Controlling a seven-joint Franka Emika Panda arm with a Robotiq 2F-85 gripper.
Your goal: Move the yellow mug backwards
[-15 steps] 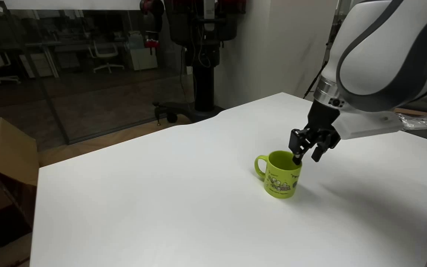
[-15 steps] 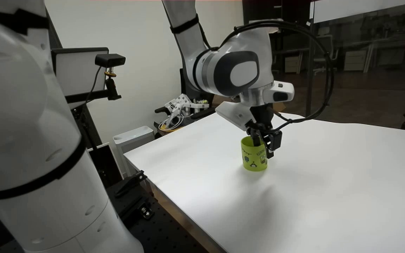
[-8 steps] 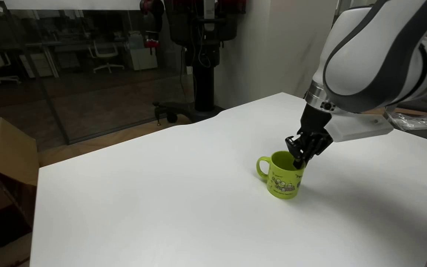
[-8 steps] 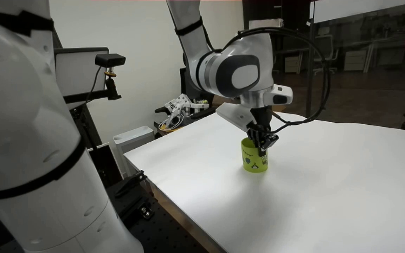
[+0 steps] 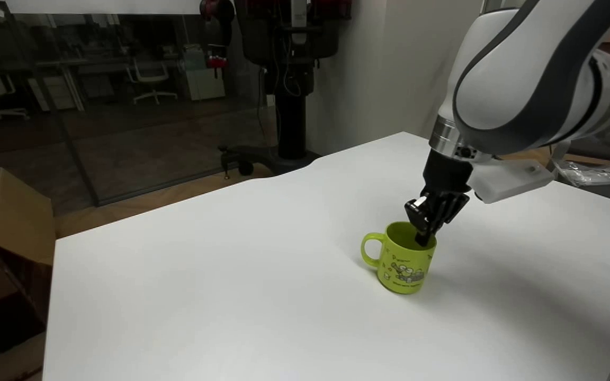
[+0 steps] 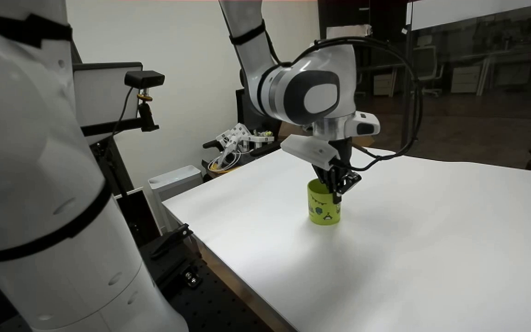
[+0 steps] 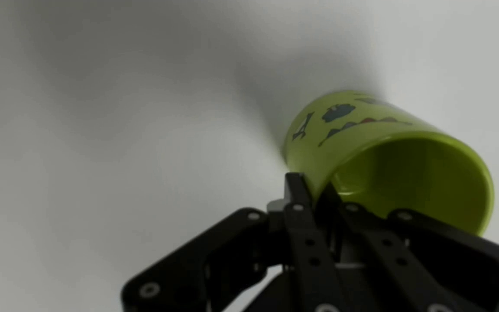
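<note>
1. Yellow mug sat at the white table, right of centre in an exterior view, its mouth facing up. I could not tell whether the whole base touched the surface.
2. My tool was clenched on the mug's wall at the rim. In the wrist view I had one of its fingers outside the wall and the partner inside, the lime rim pinched between them.
3. The handle pointed left in an exterior view, roughly across the mouth from the side where the tool held.
4. Print on the wall: small cartoon figures, plus lettering too fine for me to read. From the wrist I noted a string of little flags, one of them red.
5. The arm reached over the table in both exterior views; a black cable looped off it.
6. Soft shadow lay on the table beside the mug, wrist view.
7. Surroundings, in an exterior view: a cardboard box near the table's left corner, and a chair in the dim background.
</note>
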